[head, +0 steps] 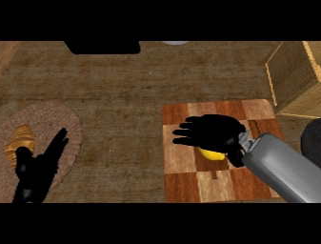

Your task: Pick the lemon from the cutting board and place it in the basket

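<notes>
Head view: right hand [208,131] over small yellow lemon [211,154] on checkered wooden cutting board [215,183], fingers spread out above it. Left hand [40,164] fingers straight, resting above round woven mat [1,162] with croissant [18,140]. Woven wicker basket [296,78] far right.

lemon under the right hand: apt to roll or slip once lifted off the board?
Probably apt to roll: the lemon looks rounded and lies on the flat cutting board, nothing bracing it. Its skin looks smooth, so it may slip. The right hand covers most of it; the fingers don't enclose it yet.
</notes>
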